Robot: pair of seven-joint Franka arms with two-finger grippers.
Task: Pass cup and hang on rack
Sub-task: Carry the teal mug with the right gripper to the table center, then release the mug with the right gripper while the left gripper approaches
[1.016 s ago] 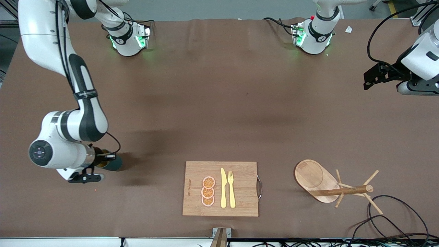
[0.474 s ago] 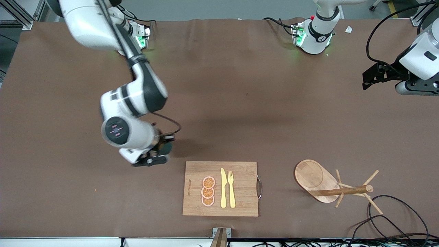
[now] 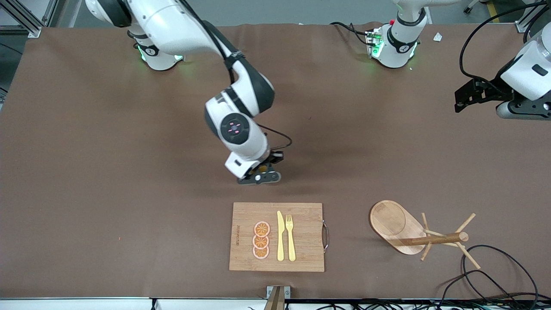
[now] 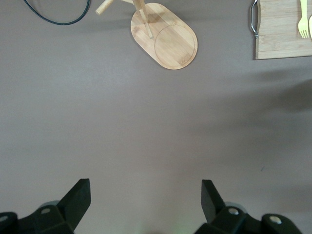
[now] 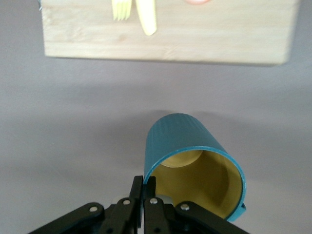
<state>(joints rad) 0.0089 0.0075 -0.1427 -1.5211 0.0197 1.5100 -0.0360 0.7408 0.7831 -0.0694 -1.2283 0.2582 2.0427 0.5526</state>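
Note:
My right gripper (image 3: 261, 168) is shut on the rim of the teal ribbed cup (image 5: 187, 158) and holds it in the air over the middle of the table, a little off the cutting board's farther edge. In the right wrist view one finger is inside the yellowish wall and one outside. In the front view the cup is hidden under the right wrist. The wooden rack (image 3: 413, 232) stands toward the left arm's end, near the front camera; it also shows in the left wrist view (image 4: 165, 36). My left gripper (image 4: 145, 197) is open and empty, held high over the table near that end.
A bamboo cutting board (image 3: 245, 213) with a yellow knife (image 3: 280, 236), a fork (image 3: 290, 237) and orange slices (image 3: 261, 239) lies near the front edge. Black cables (image 3: 495, 271) loop beside the rack.
My right arm has swung with the cup from the right arm's end of the table to over its middle, beside the cutting board. The left arm has barely moved.

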